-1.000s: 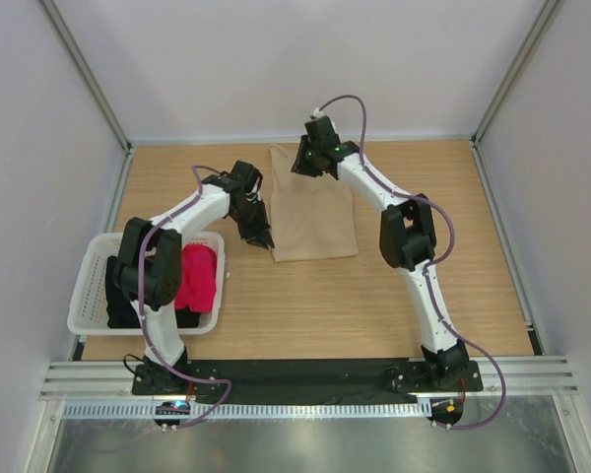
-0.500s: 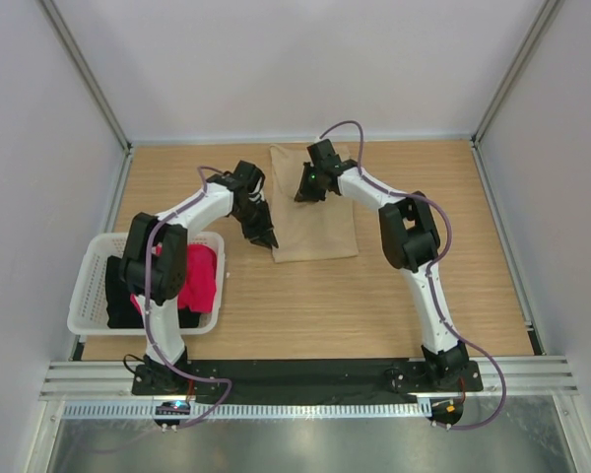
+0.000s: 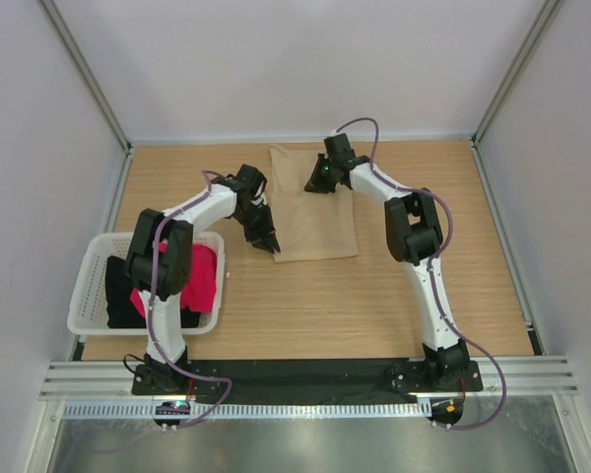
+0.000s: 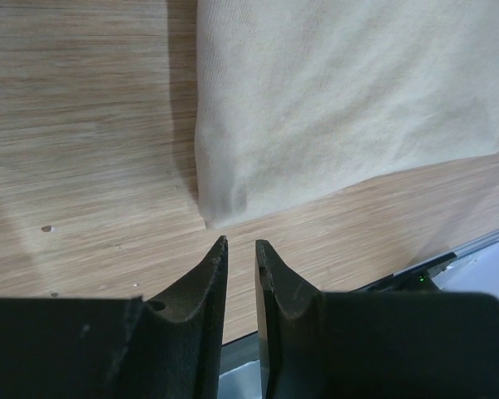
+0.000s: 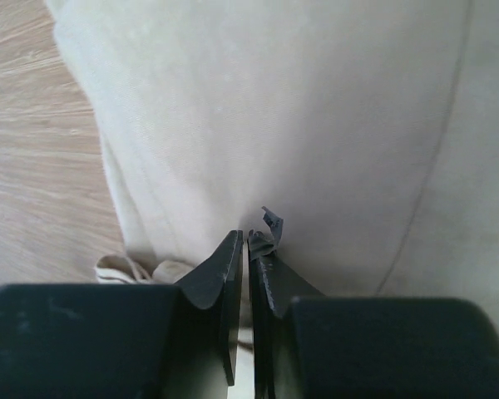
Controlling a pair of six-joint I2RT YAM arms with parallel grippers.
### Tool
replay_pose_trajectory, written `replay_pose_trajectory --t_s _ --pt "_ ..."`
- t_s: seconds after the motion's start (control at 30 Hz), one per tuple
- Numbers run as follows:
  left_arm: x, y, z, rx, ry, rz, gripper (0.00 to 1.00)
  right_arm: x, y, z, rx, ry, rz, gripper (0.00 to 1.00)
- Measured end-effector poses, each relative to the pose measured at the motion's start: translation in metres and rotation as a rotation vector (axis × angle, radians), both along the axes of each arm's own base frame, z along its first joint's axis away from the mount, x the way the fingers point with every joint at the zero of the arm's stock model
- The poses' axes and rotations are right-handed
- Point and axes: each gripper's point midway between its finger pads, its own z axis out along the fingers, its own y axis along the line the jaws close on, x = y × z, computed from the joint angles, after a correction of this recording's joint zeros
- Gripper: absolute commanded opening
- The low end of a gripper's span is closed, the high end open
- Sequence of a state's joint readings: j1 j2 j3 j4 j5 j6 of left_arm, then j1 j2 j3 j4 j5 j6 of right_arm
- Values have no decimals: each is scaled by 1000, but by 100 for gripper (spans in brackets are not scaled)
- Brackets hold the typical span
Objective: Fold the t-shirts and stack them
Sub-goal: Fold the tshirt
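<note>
One folded tan t-shirt (image 3: 315, 217), left tool (image 4: 239, 245) by corner, right tool (image 5: 244, 235) above.

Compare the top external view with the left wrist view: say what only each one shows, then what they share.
Only the top external view: the white basket holding the red-pink t-shirt and black t-shirt, plus the right gripper over the tan t-shirt's far half. Only the left wrist view: that the left gripper stands narrowly open and empty, just short of the shirt's corner. Both: the tan t-shirt lying on the wooden table.
</note>
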State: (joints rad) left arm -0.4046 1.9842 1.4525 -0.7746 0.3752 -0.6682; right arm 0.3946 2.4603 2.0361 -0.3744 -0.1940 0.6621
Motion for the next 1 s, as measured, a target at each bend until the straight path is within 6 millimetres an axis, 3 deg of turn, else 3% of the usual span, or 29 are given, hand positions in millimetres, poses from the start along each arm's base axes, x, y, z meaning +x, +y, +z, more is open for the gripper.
replay_pose_trajectory --t_s 0.13,0.37,0.53,0.6,0.67,0.8,1.0 --pt "1 -2 -2 -5 8 -1 21 3 -8 -3 11 23 -4 15" --pt "25 -15 6 -43 -31 -4 22 19 -12 35 51 -30 -9 20" --pt "45 -31 16 -106 -73 -11 24 13 -13 56 94 -19 11 23" --pt "55 -38 18 -139 -100 -15 24 2 -15 63 119 -2 31 19" --pt "68 -47 19 -174 -132 -8 22 -13 -20 65 154 21 53 11" --pt "98 -64 19 -255 -183 18 12 -38 -32 61 256 75 61 6" --pt "146 -85 14 -347 -248 74 7 -30 -54 47 404 122 41 3"
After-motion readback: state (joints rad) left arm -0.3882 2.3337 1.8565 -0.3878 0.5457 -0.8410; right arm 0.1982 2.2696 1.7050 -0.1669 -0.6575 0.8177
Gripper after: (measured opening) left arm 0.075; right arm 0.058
